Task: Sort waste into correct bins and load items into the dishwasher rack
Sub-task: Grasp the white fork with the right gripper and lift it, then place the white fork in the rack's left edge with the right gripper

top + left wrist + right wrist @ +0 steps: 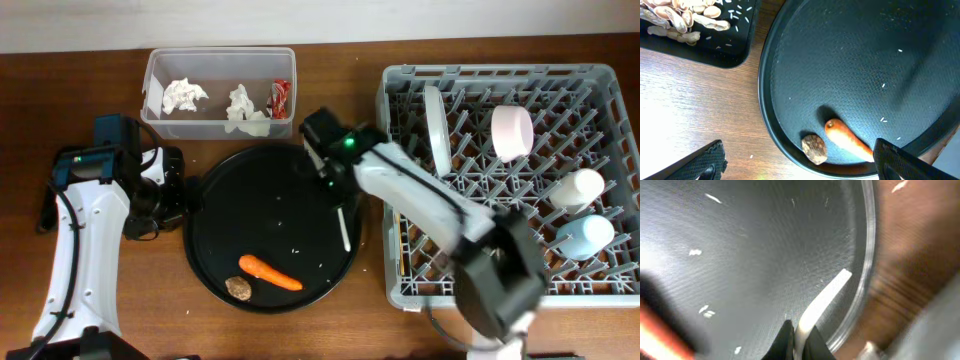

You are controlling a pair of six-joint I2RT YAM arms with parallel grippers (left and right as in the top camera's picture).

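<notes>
My right gripper (800, 342) is shut on the pale fork (826, 296), pinching its handle over the right side of the big round black tray (250, 200). From overhead the fork (345, 228) points toward the tray's front edge. An orange carrot (272, 272) and a small brown lump (239, 288) lie at the tray's front. My left gripper (800, 167) stands open over the tray's left rim, with the lump (814, 148) and carrot (847, 141) between its fingers' lines. The dishwasher rack (480, 275) at the right holds a grey-white bowl (435, 125), pink bowl (512, 132), white cup (578, 187) and light blue cup (585, 235).
A clear tub (218, 60) at the back holds white tissues (183, 96) and a red wrapper (281, 97). A shallow black tray (725, 55) with beige scraps (680, 20) sits left of the round tray. Small white crumbs dot the round tray.
</notes>
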